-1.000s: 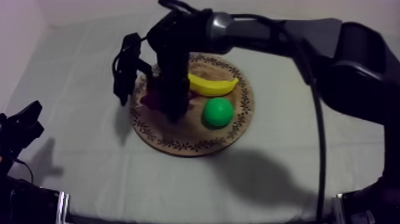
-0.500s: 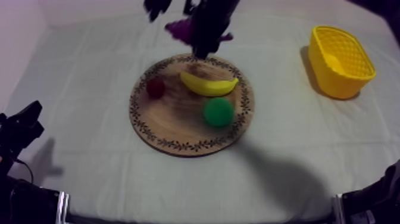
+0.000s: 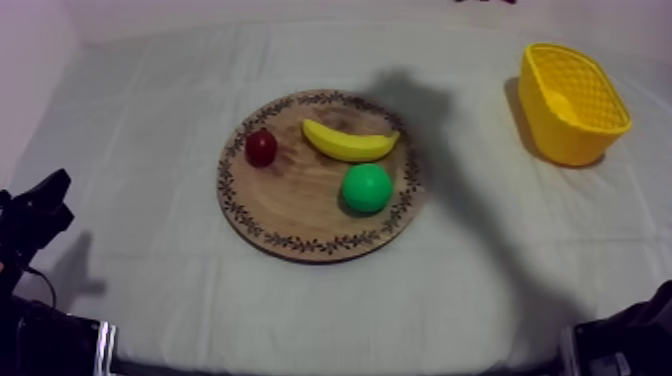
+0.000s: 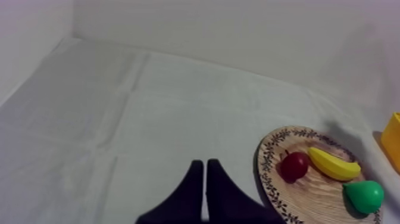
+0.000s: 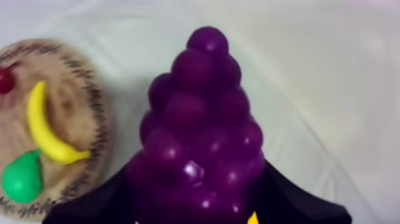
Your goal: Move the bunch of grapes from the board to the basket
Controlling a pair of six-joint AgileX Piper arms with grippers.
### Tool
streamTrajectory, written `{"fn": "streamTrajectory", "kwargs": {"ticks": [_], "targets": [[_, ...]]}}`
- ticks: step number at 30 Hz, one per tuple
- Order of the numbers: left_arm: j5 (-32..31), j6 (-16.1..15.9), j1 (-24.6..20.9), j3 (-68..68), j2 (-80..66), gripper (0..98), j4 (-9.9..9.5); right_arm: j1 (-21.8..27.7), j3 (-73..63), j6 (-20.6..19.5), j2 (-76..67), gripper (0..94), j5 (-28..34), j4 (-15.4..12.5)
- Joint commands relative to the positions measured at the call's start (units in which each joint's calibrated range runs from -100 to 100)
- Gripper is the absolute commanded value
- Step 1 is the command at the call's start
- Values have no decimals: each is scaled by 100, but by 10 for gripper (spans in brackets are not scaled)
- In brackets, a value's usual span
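The purple bunch of grapes hangs in the air, with my right gripper shut on it and black fingers on both sides of it. Below it lies cloth, just right of the wooden board. In the top view a dark purple sliver shows at the far edge, between the round wooden board and the yellow basket, which stands at the right. My left gripper is shut on nothing, low over the cloth left of the board; it rests at the lower left.
On the board lie a banana, a green pear and a small red fruit. The basket's edge shows past the board in the left wrist view. Black arm parts sit at the lower right.
My right gripper has lifted the grapes off the board and carried them up and to the right, past the top view's far edge. The left arm has not moved.
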Motion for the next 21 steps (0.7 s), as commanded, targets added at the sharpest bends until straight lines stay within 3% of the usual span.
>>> {"fn": "streamTrajectory", "kwargs": {"ticks": [1, 15, 21], "targets": [[-3, 1, -1, -4, 0, 1, -4, 459, 78, -123, -54, 403, -98, 29], [-3, 1, -1, -4, 0, 1, -4, 1822, 792, -636, -255, 405, -723, 136], [-3, 1, -1, -4, 0, 1, -4, 2095, 1341, -538, -112, 408, -889, 20]]}}
